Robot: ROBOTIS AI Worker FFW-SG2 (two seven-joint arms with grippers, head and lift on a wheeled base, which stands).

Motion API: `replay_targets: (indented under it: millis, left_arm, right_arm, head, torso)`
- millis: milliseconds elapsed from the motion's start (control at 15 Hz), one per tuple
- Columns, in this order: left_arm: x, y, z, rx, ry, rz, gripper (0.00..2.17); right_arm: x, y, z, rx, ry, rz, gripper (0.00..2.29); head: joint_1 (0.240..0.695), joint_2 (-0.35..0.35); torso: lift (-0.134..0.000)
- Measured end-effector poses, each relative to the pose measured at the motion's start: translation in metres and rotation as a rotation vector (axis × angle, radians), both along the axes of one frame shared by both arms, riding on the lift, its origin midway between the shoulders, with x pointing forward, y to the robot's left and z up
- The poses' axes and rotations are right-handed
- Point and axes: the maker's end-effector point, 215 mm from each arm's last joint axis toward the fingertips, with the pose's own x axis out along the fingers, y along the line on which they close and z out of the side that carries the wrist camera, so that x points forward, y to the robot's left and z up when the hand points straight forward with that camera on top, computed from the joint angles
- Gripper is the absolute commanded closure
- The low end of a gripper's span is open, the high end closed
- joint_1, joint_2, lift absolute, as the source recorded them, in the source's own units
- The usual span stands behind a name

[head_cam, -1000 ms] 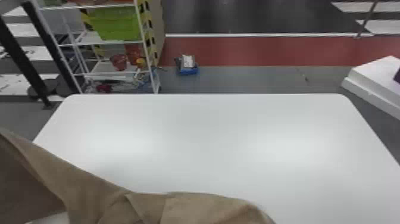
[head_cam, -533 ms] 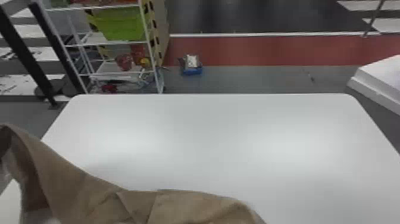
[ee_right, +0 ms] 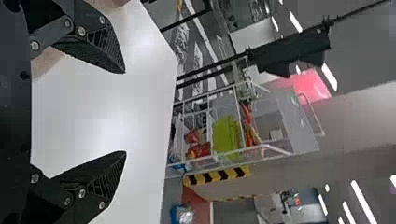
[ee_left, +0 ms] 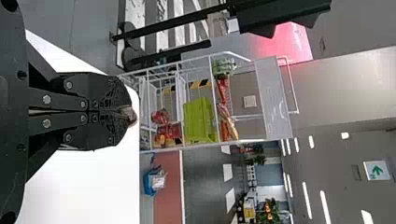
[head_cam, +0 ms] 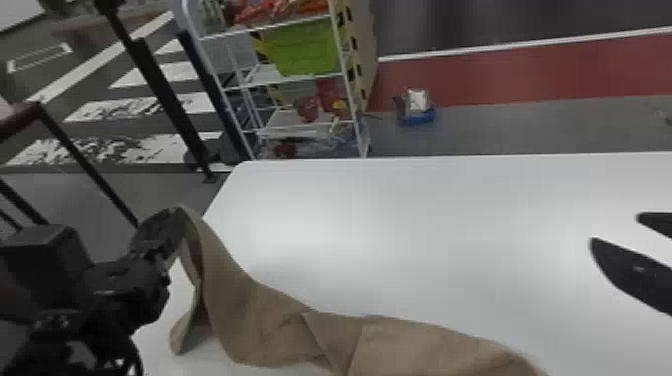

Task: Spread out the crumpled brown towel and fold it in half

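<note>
While the left pincer [head_cam: 172, 221] is clenched on its raised left end, the brown towel [head_cam: 260, 310] droops onto the near part of the desk [head_cam: 400, 225] in loose folds. Farther right, the right pincer [head_cam: 616, 230] hangs above the desk, released, fingers spread. Beyond the far left corner stands a white rack [head_cam: 352, 107] holding a green bin [head_cam: 302, 49].

Lose lower part of brown towel [head_cam: 280, 325] past head view's bottom edge; cannot count layers beneath its folds. Cannot make out tips of left tool [head_cam: 162, 232] where towel's raised end covers them. Lose rear of right tool [head_cam: 615, 230] and right side of counter [head_cam: 410, 230] past right edge. Cannot identify blurred red items [head_cam: 307, 108] on rack.
</note>
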Motion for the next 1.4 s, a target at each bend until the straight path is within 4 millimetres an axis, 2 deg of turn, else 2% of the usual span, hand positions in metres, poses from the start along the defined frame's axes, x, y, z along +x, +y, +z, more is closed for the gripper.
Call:
replay_targets:
  millis: [133,200,333,467,667,800,933,1133,1400]
  left_arm:
    - [0.001,0.001,-0.004,-0.001,0.006,0.002,1.45]
    - [0.002,0.001,-0.007,0.000,0.010,0.003,1.45]
    - [0.004,0.000,-0.010,-0.003,0.014,-0.001,1.45]
    - [0.006,-0.002,-0.013,-0.004,0.018,-0.009,1.45]
    - [0.009,-0.009,-0.014,0.002,0.023,-0.024,1.45]
    - [0.011,-0.015,-0.015,0.017,0.030,-0.032,1.45]
    - [0.011,-0.019,-0.017,0.028,0.041,-0.035,1.45]
    - [0.012,-0.025,-0.020,0.035,0.050,-0.042,1.45]
    - [0.013,-0.030,-0.022,0.032,0.052,-0.049,1.45]
  right_arm:
    - [0.015,0.062,-0.012,-0.046,-0.099,0.112,0.40]
    - [0.018,0.094,-0.021,-0.074,-0.136,0.171,0.40]
    - [0.018,0.144,-0.044,-0.142,-0.170,0.268,0.40]
    - [0.015,0.185,-0.079,-0.227,-0.144,0.363,0.40]
    - [0.006,0.232,-0.126,-0.335,-0.055,0.473,0.40]
    - [-0.004,0.249,-0.153,-0.397,0.055,0.512,0.40]
    - [-0.012,0.247,-0.173,-0.460,0.183,0.509,0.40]
    - [-0.005,0.237,-0.176,-0.524,0.273,0.478,0.41]
    - [-0.005,0.241,-0.182,-0.531,0.299,0.502,0.50]
  head:
    - [0.695,0.350]
    - [0.695,0.350]
    - [0.695,0.350]
    - [0.695,0.350]
    - [0.695,0.350]
    - [0.695,0.350]
    - [0.695,0.350]
    - [0.695,0.350]
    - [0.695,0.350]
  torso:
    - [-0.124]
    - [-0.124]
    - [-0.124]
    - [-0.124]
    - [-0.124]
    - [-0.124]
    - [-0.124]
    - [-0.124]
    - [-0.124]
